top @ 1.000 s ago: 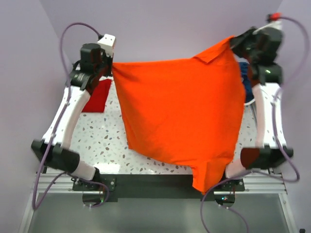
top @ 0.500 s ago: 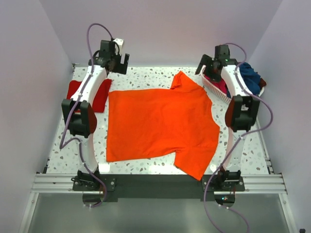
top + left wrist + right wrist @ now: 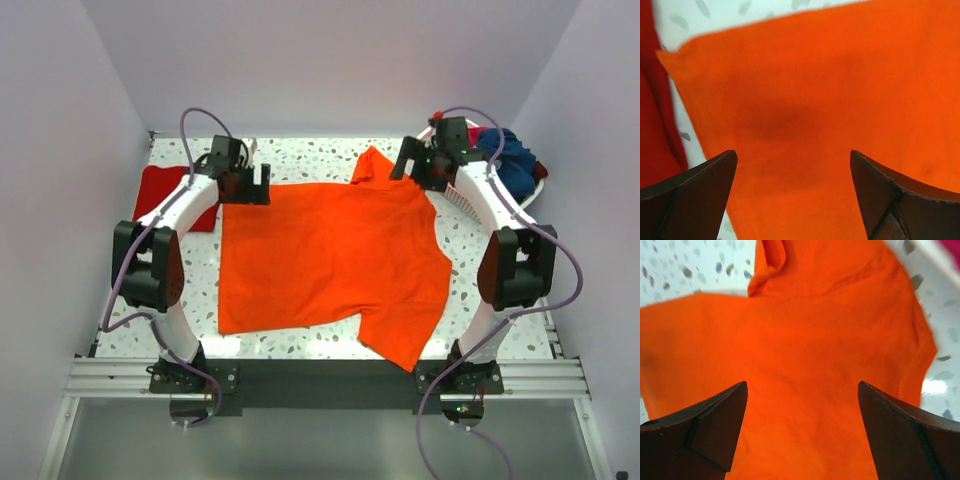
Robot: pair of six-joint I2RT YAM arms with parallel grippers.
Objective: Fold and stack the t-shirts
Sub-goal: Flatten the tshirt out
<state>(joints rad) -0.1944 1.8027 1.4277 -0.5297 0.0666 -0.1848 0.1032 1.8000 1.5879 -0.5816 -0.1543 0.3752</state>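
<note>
A large orange t-shirt [image 3: 330, 260] lies spread flat on the speckled table, one sleeve pointing to the back [image 3: 370, 165] and one to the front right. My left gripper [image 3: 245, 186] hovers open over its far left corner. In the left wrist view the orange cloth [image 3: 830, 90] fills the gap between the fingers [image 3: 715, 175], and nothing is gripped. My right gripper [image 3: 417, 167] hangs open over the far right shoulder, with the orange cloth [image 3: 805, 340] below its spread fingers [image 3: 890, 410]. A darker red t-shirt [image 3: 165, 190] lies folded at the far left, also seen as a red edge [image 3: 652, 125].
A white basket [image 3: 457, 195] stands at the far right, holding a navy t-shirt [image 3: 512, 160] and a magenta one [image 3: 952, 247]. Its rim [image 3: 920, 262] is close beside the right gripper. Purple walls enclose the table on three sides.
A second ago both grippers held the orange t-shirt stretched in the air. They have let go, and it now lies flat. Both grippers have since dropped low over its far corners.
</note>
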